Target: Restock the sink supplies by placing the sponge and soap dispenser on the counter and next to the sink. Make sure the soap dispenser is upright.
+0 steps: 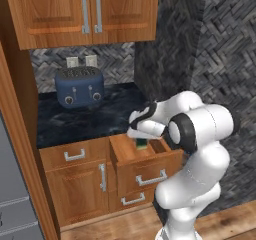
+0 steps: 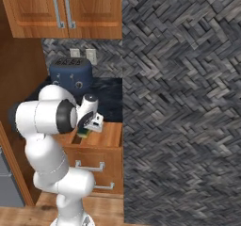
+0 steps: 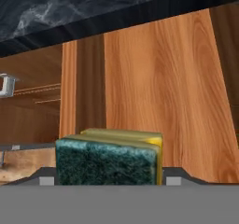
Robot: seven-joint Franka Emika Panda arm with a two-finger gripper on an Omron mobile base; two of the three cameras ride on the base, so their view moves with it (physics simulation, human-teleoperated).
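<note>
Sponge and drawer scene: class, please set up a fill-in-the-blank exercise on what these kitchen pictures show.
1. The sponge sits between the gripper fingers, its dark ____ face toward the hand camera.
2. The gripper hangs over an open wooden ____.
3. The blue appliance on the counter is a ____.
4. The upper cabinet doors are ____.

Missing words: green; drawer; toaster; closed

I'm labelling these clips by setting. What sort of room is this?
A home-style kitchen, rendered: a blue toaster on a dark marbled counter, wooden cabinets above, and an open drawer under a gripper holding a sponge.
</note>
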